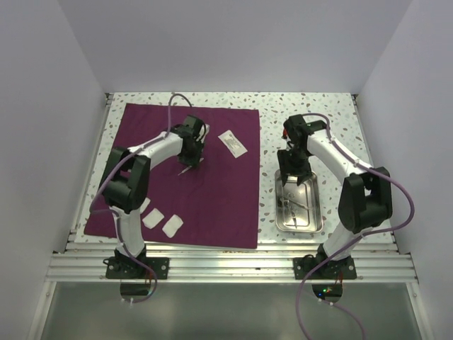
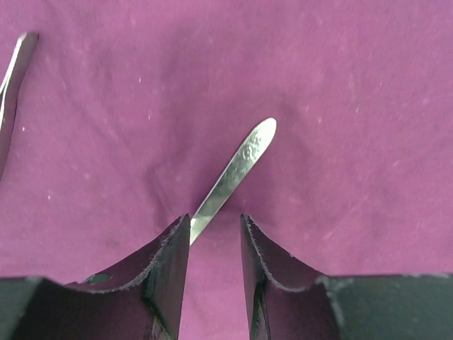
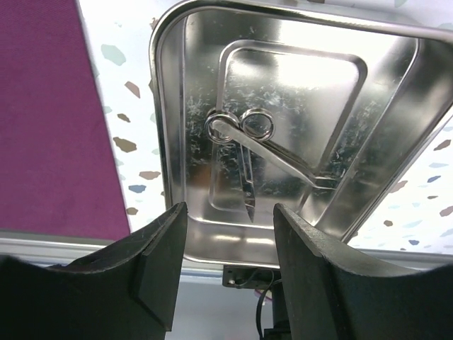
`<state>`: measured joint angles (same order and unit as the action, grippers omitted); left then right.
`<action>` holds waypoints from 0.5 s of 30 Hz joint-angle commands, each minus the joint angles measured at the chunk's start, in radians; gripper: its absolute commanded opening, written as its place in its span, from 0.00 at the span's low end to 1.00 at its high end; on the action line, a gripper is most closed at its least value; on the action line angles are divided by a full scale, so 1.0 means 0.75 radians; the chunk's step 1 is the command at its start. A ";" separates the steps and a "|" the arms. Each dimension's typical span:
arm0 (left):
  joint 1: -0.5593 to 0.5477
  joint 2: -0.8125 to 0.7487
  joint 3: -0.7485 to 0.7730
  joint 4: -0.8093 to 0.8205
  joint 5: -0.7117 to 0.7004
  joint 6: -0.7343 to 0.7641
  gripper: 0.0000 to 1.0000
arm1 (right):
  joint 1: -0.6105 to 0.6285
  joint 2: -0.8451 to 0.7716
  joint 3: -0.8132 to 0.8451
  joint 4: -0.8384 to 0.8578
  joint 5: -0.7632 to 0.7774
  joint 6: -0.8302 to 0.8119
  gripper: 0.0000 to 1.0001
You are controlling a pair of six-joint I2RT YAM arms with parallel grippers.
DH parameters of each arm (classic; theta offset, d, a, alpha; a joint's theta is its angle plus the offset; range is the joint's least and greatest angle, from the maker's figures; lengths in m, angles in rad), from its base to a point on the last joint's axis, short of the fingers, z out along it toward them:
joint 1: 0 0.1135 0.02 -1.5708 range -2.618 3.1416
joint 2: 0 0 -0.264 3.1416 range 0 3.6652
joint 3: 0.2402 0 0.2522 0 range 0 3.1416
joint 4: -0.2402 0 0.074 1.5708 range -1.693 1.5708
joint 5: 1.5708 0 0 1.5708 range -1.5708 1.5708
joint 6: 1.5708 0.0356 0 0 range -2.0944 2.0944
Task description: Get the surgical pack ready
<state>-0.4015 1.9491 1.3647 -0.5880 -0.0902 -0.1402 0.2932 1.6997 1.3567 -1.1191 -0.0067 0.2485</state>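
On the cloth [image 1: 212, 198], an instrument [image 2: 237, 166] between open left jaws; beneath open right jaws, tray [image 3: 403, 142] with scissors [image 3: 276, 152]; pads [image 1: 172, 227] lower left.

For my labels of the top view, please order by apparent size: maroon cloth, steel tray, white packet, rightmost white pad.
1. maroon cloth
2. steel tray
3. white packet and rightmost white pad: too alike to rank

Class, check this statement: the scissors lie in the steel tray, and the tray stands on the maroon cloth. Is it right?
Not quite. The scissors do lie in the steel tray, but the tray stands on the speckled table beside the maroon cloth, not on it; the top external view shows this.
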 commanded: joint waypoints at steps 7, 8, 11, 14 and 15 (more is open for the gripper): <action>0.006 0.070 0.042 0.007 0.051 0.048 0.41 | 0.004 -0.065 -0.007 0.013 -0.075 -0.027 0.56; 0.010 0.086 0.040 0.007 0.065 0.048 0.41 | 0.004 -0.067 -0.007 0.017 -0.079 -0.029 0.56; 0.024 0.095 0.031 0.019 0.088 0.048 0.43 | 0.006 -0.065 -0.005 0.021 -0.091 -0.031 0.56; 0.034 0.103 0.033 0.015 0.096 0.054 0.45 | 0.008 -0.065 -0.007 0.021 -0.099 -0.031 0.56; 0.038 0.109 0.033 0.011 0.100 0.060 0.45 | 0.010 -0.065 -0.007 0.024 -0.102 -0.033 0.56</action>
<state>-0.3843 1.9854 1.3777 -0.5854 -0.0471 -0.1173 0.2947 1.6924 1.3514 -1.1088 -0.0513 0.2440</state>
